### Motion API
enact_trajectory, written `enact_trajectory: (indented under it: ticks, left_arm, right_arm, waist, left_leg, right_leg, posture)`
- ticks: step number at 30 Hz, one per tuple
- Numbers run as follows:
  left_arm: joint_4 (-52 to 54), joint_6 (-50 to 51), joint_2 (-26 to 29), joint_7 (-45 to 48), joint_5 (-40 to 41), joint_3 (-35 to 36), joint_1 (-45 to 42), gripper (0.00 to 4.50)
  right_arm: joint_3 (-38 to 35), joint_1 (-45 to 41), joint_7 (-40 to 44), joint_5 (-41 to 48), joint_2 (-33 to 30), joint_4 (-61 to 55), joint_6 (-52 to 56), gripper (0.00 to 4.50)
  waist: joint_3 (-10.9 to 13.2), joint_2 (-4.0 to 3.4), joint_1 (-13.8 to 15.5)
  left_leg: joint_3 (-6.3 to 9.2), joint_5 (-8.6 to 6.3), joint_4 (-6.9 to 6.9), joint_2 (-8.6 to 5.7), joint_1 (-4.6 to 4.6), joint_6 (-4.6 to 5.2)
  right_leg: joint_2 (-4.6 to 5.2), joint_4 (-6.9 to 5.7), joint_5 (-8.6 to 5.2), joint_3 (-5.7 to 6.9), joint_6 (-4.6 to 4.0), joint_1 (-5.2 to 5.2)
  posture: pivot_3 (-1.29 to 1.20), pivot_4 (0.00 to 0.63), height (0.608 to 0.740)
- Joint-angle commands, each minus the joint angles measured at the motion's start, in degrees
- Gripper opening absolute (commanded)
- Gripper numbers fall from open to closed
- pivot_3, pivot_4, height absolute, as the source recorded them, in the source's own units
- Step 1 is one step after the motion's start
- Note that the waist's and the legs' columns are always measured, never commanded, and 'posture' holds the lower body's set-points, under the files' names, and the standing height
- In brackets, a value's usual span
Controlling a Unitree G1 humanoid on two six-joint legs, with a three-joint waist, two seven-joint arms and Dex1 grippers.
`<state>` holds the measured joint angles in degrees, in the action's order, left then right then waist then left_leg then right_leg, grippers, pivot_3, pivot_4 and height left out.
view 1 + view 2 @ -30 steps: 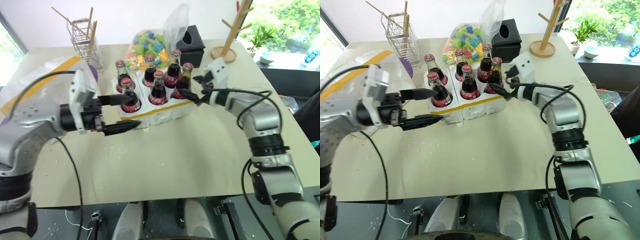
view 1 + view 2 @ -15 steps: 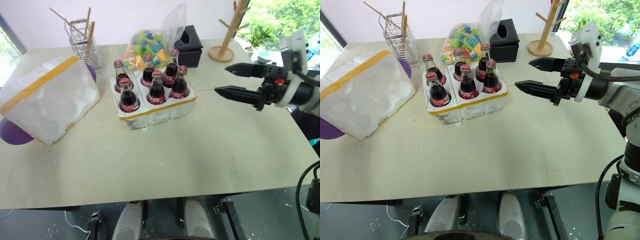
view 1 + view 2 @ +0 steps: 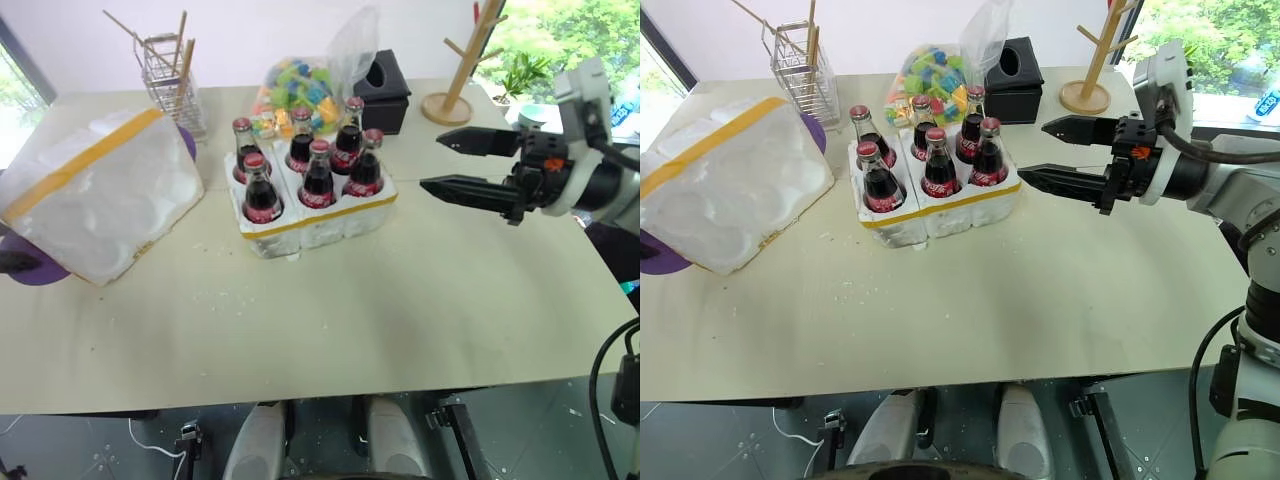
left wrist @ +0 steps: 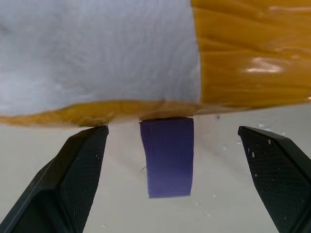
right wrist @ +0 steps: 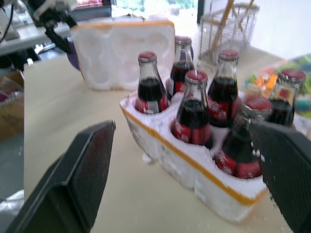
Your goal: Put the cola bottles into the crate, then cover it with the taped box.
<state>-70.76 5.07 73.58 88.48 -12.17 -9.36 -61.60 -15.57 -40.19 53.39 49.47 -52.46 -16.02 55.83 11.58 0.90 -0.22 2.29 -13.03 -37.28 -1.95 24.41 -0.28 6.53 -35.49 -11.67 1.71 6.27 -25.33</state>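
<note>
Several cola bottles [image 3: 318, 178] with red caps stand upright in the wells of the crate [image 3: 320, 225], a low white foam tray with a yellow stripe, at mid-table. The taped box [image 3: 100, 185], white foam with a broad yellow band, lies tilted at the left, with a purple strip at each end. My right gripper [image 3: 431, 162] hovers open to the right of the crate, pointing at it, apart from the bottles. In the left wrist view my left gripper [image 4: 172, 131] is open, low at the box's yellow-taped edge [image 4: 243, 58], its fingers either side of a purple strip.
Behind the crate are a wire rack with wooden sticks [image 3: 170, 80], a bag of colourful pieces [image 3: 295, 90], a black tissue box [image 3: 382, 85] and a wooden mug tree [image 3: 455, 100]. Foam crumbs dot the table in front of the crate. The near half of the table is bare.
Both grippers have left the crate. The left arm swung out to the left, down by the taped box. The right gripper drew back to the right, then held still.
</note>
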Motion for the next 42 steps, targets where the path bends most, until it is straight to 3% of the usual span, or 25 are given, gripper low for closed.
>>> enact_trajectory:
  ticks: [1,3,6,13,17,22,26,30,34,42]
  left_arm:
    - [-2.6,-1.8,-0.7,-1.9,-3.3,-1.4,-2.5,4.50]
    - [-3.6,-1.7,-1.9,-3.0,-3.8,-1.4,-3.7,4.50]
    - [-4.3,-2.5,-3.1,-4.4,-4.5,-1.1,-4.6,3.75]
    - [-4.7,-3.4,-3.8,-4.3,-5.4,-1.0,-5.1,0.34]
    - [-3.6,-6.9,-3.7,-6.7,-4.4,0.4,-5.2,0.30]
    - [2.6,-16.8,-6.4,-23.1,-0.7,5.9,-6.8,0.30]
    - [17.1,-17.8,-9.1,-31.4,2.9,10.6,-5.5,0.30]
    - [41.7,-10.0,-12.5,-36.5,4.4,13.2,1.2,0.30]
    - [63.7,-5.3,-13.6,-41.3,-6.4,8.2,8.3,0.30]
    - [81.6,6.4,-16.9,-43.0,-22.3,1.1,17.3,0.30]
  right_arm:
    - [-3.3,0.3,-1.7,2.3,-1.4,-3.0,0.6,4.42]
    - [-4.1,1.1,-2.5,3.2,-1.7,-3.7,1.0,4.42]
    - [-4.8,2.3,-3.2,3.8,-2.1,-4.8,1.1,4.50]
    - [-4.8,3.9,-4.3,4.4,-2.5,-5.6,0.3,4.50]
    - [-5.5,6.6,-3.2,6.4,-3.8,-6.1,2.1,4.50]
    - [-7.4,11.9,-5.6,4.7,-3.9,-8.7,-0.5,4.50]
    - [-9.1,14.3,-7.1,6.9,-3.1,-10.4,-0.4,4.50]
    - [-8.7,14.8,-8.8,7.0,-2.3,-10.3,-0.8,4.50]
    - [-7.9,13.8,-10.4,6.7,-0.9,-9.3,-1.7,4.50]
    - [-7.8,12.6,-12.8,7.7,0.8,-8.5,-2.4,4.50]
  waist:
    - [0.0,0.01,-0.2]
    - [0.0,0.06,-0.3]
    - [0.0,0.10,-0.4]
    - [0.0,0.11,-0.4]
    - [0.0,0.11,-0.4]
    - [0.0,0.21,0.0]
    - [0.0,0.41,0.8]
    - [0.0,0.42,0.8]
    - [0.0,0.42,0.6]
    - [0.0,0.41,0.6]
  left_leg:
    - [0.02,0.00,0.01,0.02,0.00,0.01]
    - [0.04,-0.01,0.03,0.02,0.01,0.01]
    - [0.04,0.00,0.02,0.02,0.02,0.01]
    - [0.03,0.00,0.01,0.01,0.01,0.01]
    - [0.03,0.00,0.01,0.01,0.01,0.01]
    - [0.09,0.00,-0.06,0.01,0.02,0.01]
    - [0.09,0.00,-0.22,0.13,0.07,0.00]
    - [-0.09,-0.02,-0.21,0.11,0.03,0.01]
    - [-0.17,-0.02,-0.20,0.06,-0.01,0.02]
    - [-0.18,-0.01,-0.21,-0.06,-0.06,0.03]
  right_leg:
    - [0.01,0.00,0.00,0.00,0.00,-0.01]
    - [0.01,0.01,-0.01,0.01,0.00,-0.01]
    - [0.03,0.02,0.00,0.00,0.00,-0.01]
    - [0.06,0.00,0.00,0.00,0.00,-0.01]
    - [0.06,0.00,0.00,0.00,0.00,-0.01]
    - [0.11,-0.05,0.01,0.01,0.01,0.00]
    - [0.17,-0.06,0.08,0.00,0.11,0.04]
    - [0.21,0.07,0.13,-0.15,0.18,0.10]
    - [0.18,0.04,0.14,-0.24,0.19,0.10]
    - [0.08,0.01,0.15,-0.29,0.17,0.12]
  posture:
    - [0.00,0.150,0.740]
    - [0.00,0.150,0.740]
    - [0.00,0.150,0.740]
    - [0.00,0.150,0.740]
    - [0.00,0.150,0.740]
    - [0.00,0.150,0.740]
    - [0.00,0.150,0.740]
    - [0.00,0.150,0.740]
    - [0.00,0.150,0.740]
    - [0.00,0.150,0.740]
